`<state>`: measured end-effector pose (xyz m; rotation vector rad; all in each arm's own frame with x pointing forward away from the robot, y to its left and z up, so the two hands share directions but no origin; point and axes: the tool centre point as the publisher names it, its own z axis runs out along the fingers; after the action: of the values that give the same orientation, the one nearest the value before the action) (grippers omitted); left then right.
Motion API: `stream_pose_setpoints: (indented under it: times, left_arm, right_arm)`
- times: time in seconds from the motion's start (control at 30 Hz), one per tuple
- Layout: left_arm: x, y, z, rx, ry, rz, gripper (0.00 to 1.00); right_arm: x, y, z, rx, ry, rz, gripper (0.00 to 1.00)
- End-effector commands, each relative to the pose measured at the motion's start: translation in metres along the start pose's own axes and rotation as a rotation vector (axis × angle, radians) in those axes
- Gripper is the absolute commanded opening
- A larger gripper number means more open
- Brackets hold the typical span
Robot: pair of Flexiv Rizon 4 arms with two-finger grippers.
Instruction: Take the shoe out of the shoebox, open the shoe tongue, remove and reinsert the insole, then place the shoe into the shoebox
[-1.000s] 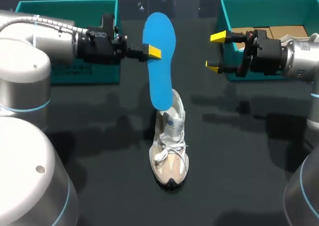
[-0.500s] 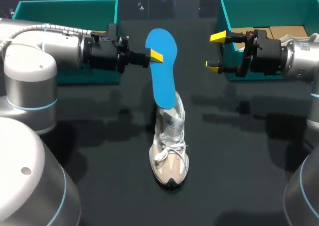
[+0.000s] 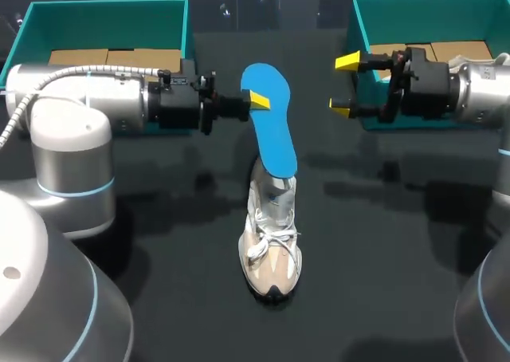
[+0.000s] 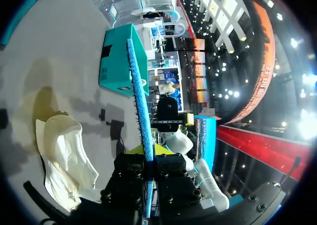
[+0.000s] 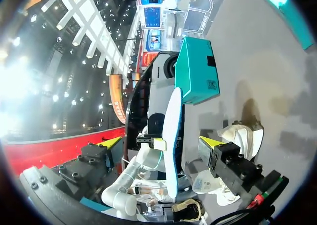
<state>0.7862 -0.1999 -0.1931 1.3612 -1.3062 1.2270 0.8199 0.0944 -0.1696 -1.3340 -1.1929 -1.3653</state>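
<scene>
Tilted blue insole point(image 3: 269, 119) over cream shoe point(image 3: 271, 242)

Probably exhibition hall: high ceiling spotlights point(image 4: 295, 42), big display screens point(image 5: 151, 13).

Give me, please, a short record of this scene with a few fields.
left tool: shut on insole
insole: blue, held tilted, lower end well above the shoe's opening
shoe: upright on table, outside both boxes
right tool: open, empty, in front of right box
left box: behind the left arm
</scene>
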Motion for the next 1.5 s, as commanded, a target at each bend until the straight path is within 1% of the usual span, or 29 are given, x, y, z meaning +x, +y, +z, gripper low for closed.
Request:
stream_pose_setpoints:
  times: [0.03,0.2,0.37,0.53,0.73,0.8,1.17,1.33,1.5]
  left_arm:
    - [-0.008,-0.003,0.012,0.010,0.006,-0.011,0.00]
    - [-0.014,-0.006,0.016,0.033,0.013,-0.053,0.00]
    - [-0.016,-0.007,0.020,0.049,0.029,-0.067,0.00]
    - [-0.016,-0.007,0.020,0.049,0.029,-0.067,0.00]
    - [-0.016,-0.007,0.020,0.049,0.029,-0.067,0.00]
    - [-0.016,-0.007,0.020,0.049,0.029,-0.067,0.00]
    - [-0.016,-0.007,0.020,0.049,0.029,-0.067,0.00]
    - [-0.016,-0.007,0.020,0.049,0.029,-0.067,0.00]
    - [-0.016,-0.007,0.020,0.049,0.029,-0.067,0.00]
  right_arm:
    - [0.021,0.000,-0.009,0.013,-0.123,-0.008,1.00]
    - [0.039,0.000,-0.016,0.034,-0.304,-0.019,1.00]
    - [0.057,0.002,-0.018,0.044,-0.484,-0.019,1.00]
    - [0.077,0.002,-0.012,0.057,-0.659,-0.008,1.00]
    - [0.096,-0.002,-0.004,0.069,-0.830,-0.008,1.00]
    - [0.101,-0.004,0.000,0.076,-0.873,-0.018,1.00]
    - [0.115,-0.016,0.016,0.068,-1.131,-0.092,1.00]
    - [0.118,-0.018,0.022,0.067,-1.206,-0.124,1.00]
    - [0.118,-0.021,0.029,0.062,-1.274,-0.139,1.00]
